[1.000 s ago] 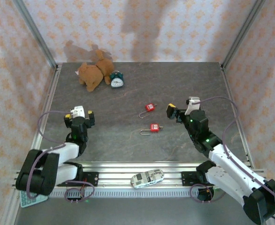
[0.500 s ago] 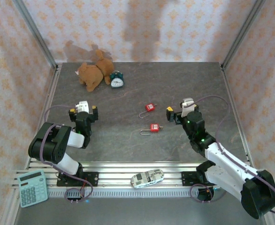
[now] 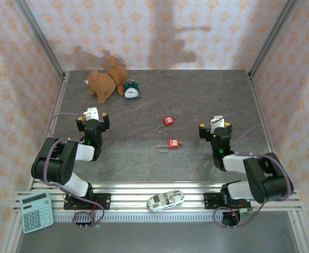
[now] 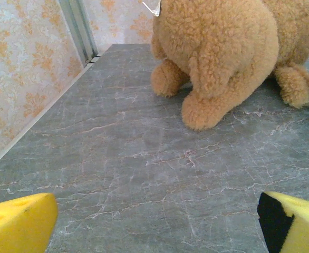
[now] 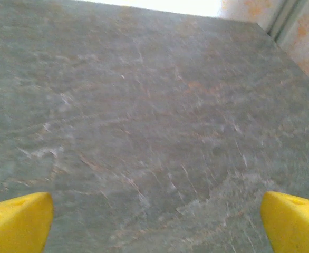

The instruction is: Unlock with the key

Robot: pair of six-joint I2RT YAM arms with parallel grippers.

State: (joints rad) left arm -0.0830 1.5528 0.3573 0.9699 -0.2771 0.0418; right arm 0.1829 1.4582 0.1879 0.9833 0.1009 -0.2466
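Two small red padlocks with silver shackles lie mid-table in the top view: one (image 3: 168, 121) farther back, one (image 3: 172, 143) nearer. I cannot make out a key. My left gripper (image 3: 93, 122) rests low at the left, open, well left of both locks. Its yellow fingertips (image 4: 20, 229) frame bare table in the left wrist view. My right gripper (image 3: 214, 128) sits low to the right of the locks, open, with nothing between its yellow fingertips (image 5: 294, 224).
A brown plush toy (image 3: 105, 81) and a small teal alarm clock (image 3: 131, 90) sit at the back left; the plush (image 4: 223, 52) looms ahead in the left wrist view. A toy car (image 3: 165, 200) lies on the front rail and a calculator (image 3: 37, 211) at the front left.
The right arm has folded back toward its base. The right gripper has swung right, away from the locks, and the left gripper has shifted slightly back. The padlocks have not moved.
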